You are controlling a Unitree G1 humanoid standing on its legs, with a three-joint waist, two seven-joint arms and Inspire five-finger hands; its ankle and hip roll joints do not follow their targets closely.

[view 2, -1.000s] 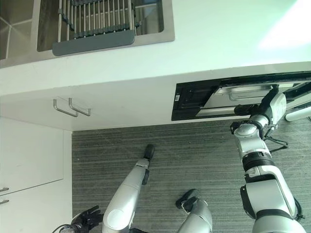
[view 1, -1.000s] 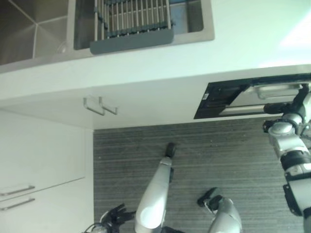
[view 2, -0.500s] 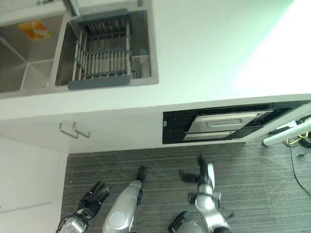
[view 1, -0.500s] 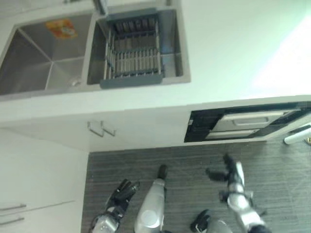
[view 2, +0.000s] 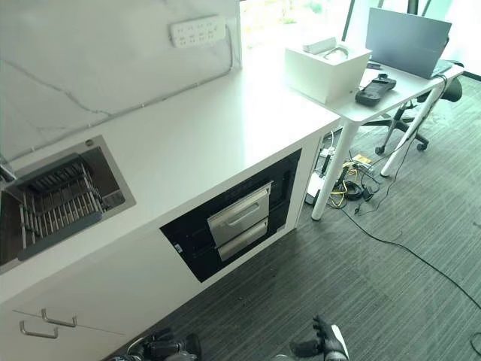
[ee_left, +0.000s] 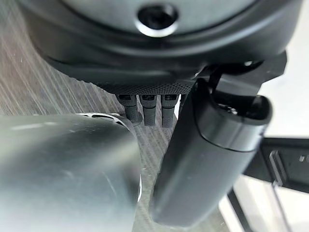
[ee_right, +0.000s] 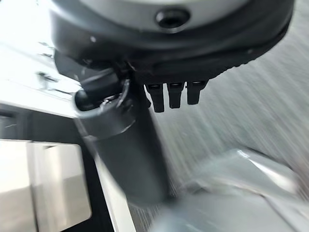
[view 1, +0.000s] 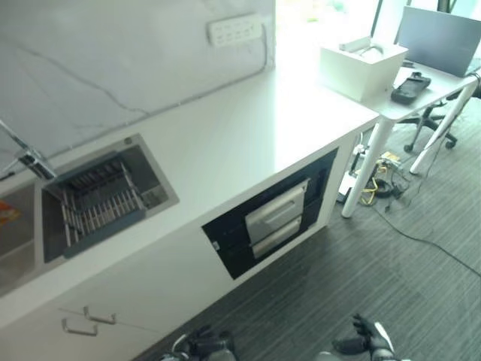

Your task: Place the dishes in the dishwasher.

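The dishwasher (view 1: 272, 219) sits under the white counter (view 1: 248, 128) as a black panel with two steel fronts, both closed flush. In the sink (view 1: 154, 188) to its left rests a grey dish rack (view 1: 94, 201). My left hand (view 1: 201, 346) hangs low near the floor in front of the cabinets; in its wrist view the fingers (ee_left: 149, 108) are straight beside the thumb (ee_left: 207, 150), holding nothing. My right hand (view 1: 365, 344) is low too, in front of the dishwasher and well apart from it, with fingers (ee_right: 175, 94) relaxed and empty.
A white table (view 1: 421, 83) stands right of the counter with a white box (view 1: 362, 66), a laptop (view 1: 440, 34) and a black controller (view 1: 409, 89). An office chair (view 1: 430, 124) and loose cables (view 1: 379, 184) lie beyond. Cabinet handles (view 1: 89, 320) stick out at lower left.
The camera has swung up from the floor to look across the counter. My right hand left the dishwasher front and sank slightly; the left hand stayed low.
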